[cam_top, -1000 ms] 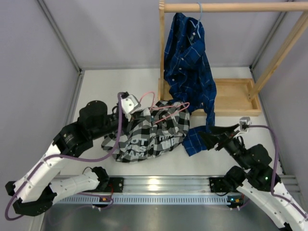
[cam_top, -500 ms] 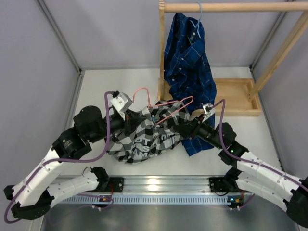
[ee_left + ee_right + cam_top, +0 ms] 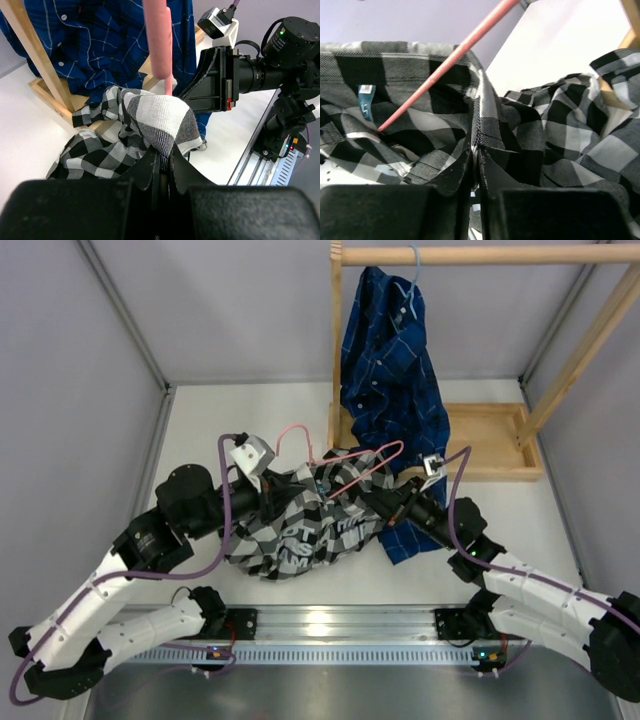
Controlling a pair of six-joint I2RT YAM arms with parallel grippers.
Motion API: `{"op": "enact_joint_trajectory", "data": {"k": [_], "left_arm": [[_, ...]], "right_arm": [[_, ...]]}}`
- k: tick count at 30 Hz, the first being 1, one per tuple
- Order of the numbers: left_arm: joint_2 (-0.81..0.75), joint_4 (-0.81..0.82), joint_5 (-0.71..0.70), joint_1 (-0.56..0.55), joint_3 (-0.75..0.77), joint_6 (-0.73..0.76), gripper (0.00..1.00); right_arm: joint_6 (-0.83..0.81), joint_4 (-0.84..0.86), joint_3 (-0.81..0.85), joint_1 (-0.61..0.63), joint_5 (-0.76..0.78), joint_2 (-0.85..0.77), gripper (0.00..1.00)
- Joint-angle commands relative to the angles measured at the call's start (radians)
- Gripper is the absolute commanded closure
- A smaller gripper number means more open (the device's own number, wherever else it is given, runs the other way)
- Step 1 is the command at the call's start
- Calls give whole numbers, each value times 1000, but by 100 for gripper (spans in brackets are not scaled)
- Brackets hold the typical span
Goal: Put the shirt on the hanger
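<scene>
White tabletop (image 3: 220,415) lies between grey walls, and a wooden rack (image 3: 480,255) at the far right carries a blue plaid shirt (image 3: 390,370). We hold the shirt (image 3: 300,530) bunched in a heap at the table's middle, between our two arms. Our left gripper (image 3: 162,159) is pinched tight on a raised fold of the checked cloth. Our right gripper (image 3: 475,150) is clamped on a hemmed edge beside the neck opening. The hanger (image 3: 158,40) rises over the heap, with one pink arm slanting down into that opening near a blue label (image 3: 365,97). Its hook lies toward the far left.
</scene>
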Motion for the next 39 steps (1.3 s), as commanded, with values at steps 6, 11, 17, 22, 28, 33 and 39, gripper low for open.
{"op": "enact_joint_trajectory", "data": {"k": [6,11,17,22,28,33,39], "left_arm": [[-72,98,-9,-1,-23,18,100],[-111,20,8,-1,-26,18,100],[-143,-92,45,-1,-41,9,100],[-178,-132,83,-1,-69,8,100],[-200,-193,106,-1,-95,22,100],[-194,-235,94,-1,-113,35,100],[-174,-296,86,-1,-94,51,100]], "right_arm": [[-6,-75,0,18,216,-104,100],[-36,-180,35,4,261,-159,100],[-71,-284,87,-3,301,-187,100],[-113,-434,171,-9,379,-185,100],[-173,-540,260,-18,441,-168,100],[-300,-655,367,-25,496,-113,100],[-456,-767,530,-25,511,8,100]]}}
